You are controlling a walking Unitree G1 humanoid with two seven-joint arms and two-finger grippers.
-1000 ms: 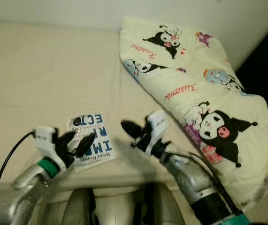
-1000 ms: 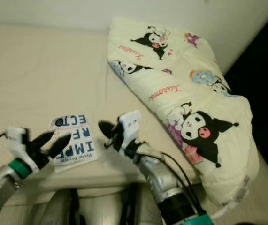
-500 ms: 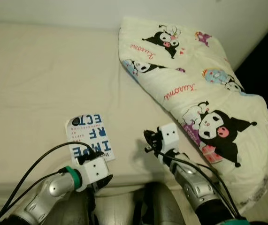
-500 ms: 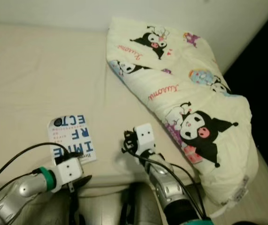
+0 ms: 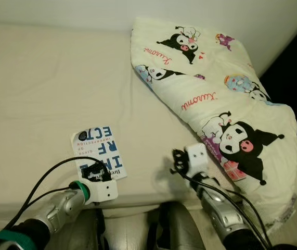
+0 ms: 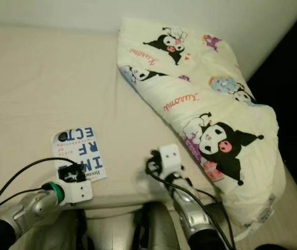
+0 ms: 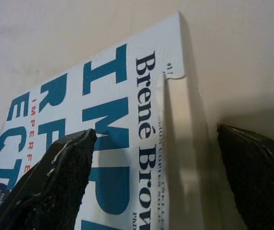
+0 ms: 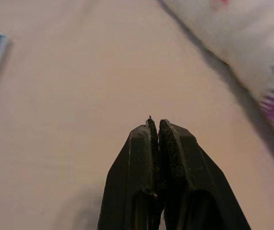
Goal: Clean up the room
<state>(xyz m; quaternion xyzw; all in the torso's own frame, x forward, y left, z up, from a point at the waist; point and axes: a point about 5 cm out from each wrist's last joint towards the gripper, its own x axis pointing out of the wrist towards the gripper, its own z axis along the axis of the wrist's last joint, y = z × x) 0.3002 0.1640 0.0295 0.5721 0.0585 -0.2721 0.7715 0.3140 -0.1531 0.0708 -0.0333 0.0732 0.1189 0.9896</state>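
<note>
Straddling the near edge of the paperback book (image 7: pixel 122 139), the left gripper (image 7: pixel 156 167) is held with jaws wide apart and nothing gripped yet. A clean pick would be helped by sliding one jaw under the cover before closing. The right gripper (image 8: pixel 158 129), jaws pressed together and empty, hovers over the bed (image 5: pixel 44 78). One book and one cartoon-print pillow (image 5: pixel 226 99), lying far right, are counted.

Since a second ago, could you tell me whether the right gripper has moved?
Yes. The right gripper has drawn back toward the bed's near edge and rightward, closer to the pillow, away from the book.
</note>
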